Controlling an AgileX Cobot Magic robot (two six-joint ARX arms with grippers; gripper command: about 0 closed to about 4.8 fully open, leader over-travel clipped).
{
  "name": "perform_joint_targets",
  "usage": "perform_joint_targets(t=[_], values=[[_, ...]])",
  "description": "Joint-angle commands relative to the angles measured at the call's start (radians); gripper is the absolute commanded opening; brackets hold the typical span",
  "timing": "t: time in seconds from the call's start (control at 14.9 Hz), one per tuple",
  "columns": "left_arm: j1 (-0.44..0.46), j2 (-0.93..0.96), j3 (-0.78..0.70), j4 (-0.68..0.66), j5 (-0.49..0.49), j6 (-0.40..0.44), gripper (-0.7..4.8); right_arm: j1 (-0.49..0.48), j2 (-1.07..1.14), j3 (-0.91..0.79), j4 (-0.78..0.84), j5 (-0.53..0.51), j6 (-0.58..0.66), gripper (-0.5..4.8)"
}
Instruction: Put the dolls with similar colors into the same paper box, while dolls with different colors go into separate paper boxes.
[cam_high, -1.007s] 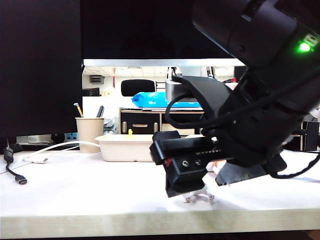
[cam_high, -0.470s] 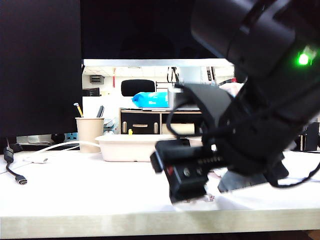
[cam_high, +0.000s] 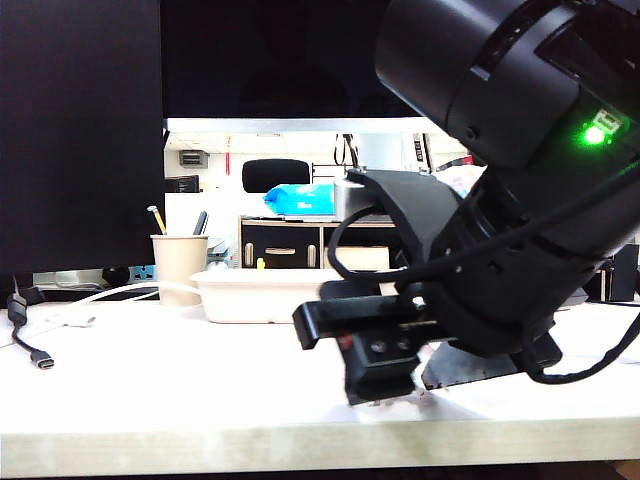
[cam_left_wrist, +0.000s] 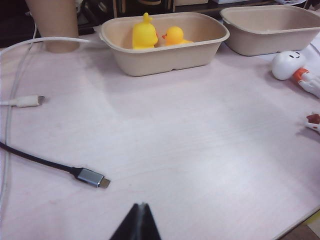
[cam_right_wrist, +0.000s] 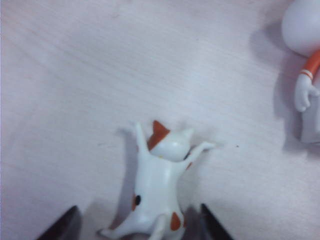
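A white dog doll with brown spots (cam_right_wrist: 157, 185) lies flat on the table. My right gripper (cam_right_wrist: 140, 225) is open, one dark fingertip (cam_right_wrist: 67, 222) well off one side and the other close to its opposite flank, neither touching. The exterior view shows the right gripper (cam_high: 380, 385) down at the tabletop. The white doll with orange marks (cam_right_wrist: 305, 30) lies just beyond the dog. Two yellow ducks (cam_left_wrist: 145, 35) (cam_left_wrist: 175, 36) sit in one paper box (cam_left_wrist: 165, 52). A second paper box (cam_left_wrist: 270, 32) beside it holds nothing. My left gripper (cam_left_wrist: 142, 206) is shut, hovering over bare table.
A beige cup (cam_high: 178, 268) with pens stands at the back left next to the duck box (cam_high: 250, 297). A white cable (cam_left_wrist: 22, 101) and a black USB cable (cam_left_wrist: 90, 177) lie on the left part of the table. The table's front edge (cam_high: 200, 440) runs close below the right gripper.
My right gripper has sunk only very slightly at the tabletop, and the dog is still mostly hidden behind it in the exterior view. Nothing else has moved.
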Motion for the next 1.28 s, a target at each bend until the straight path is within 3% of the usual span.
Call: perform_joint_targets(t=[0.07, 0.27, 0.4, 1.01, 1.28], values=[[0.002, 0.0, 0.001, 0.006, 0.003, 0.004, -0.05, 0.0, 0.0, 0.002, 0.007, 0.001, 0.005, 2.58], [0.002, -0.001, 0.001, 0.006, 0.003, 0.004, -0.05, -0.001, 0.0, 0.002, 0.006, 0.001, 0.005, 2.25], [0.002, -0.001, 0.001, 0.006, 0.003, 0.004, -0.05, -0.008, 0.0, 0.002, 0.007, -0.003, 0.005, 1.74], [0.002, -0.001, 0.001, 0.006, 0.003, 0.004, -0.05, -0.05, -0.004, 0.032, 0.101, -0.028, -0.004, 1.47], [0.002, -0.001, 0.001, 0.006, 0.003, 0.004, -0.05, -0.126, -0.004, 0.124, 0.104, -0.027, -0.127, 1.47]])
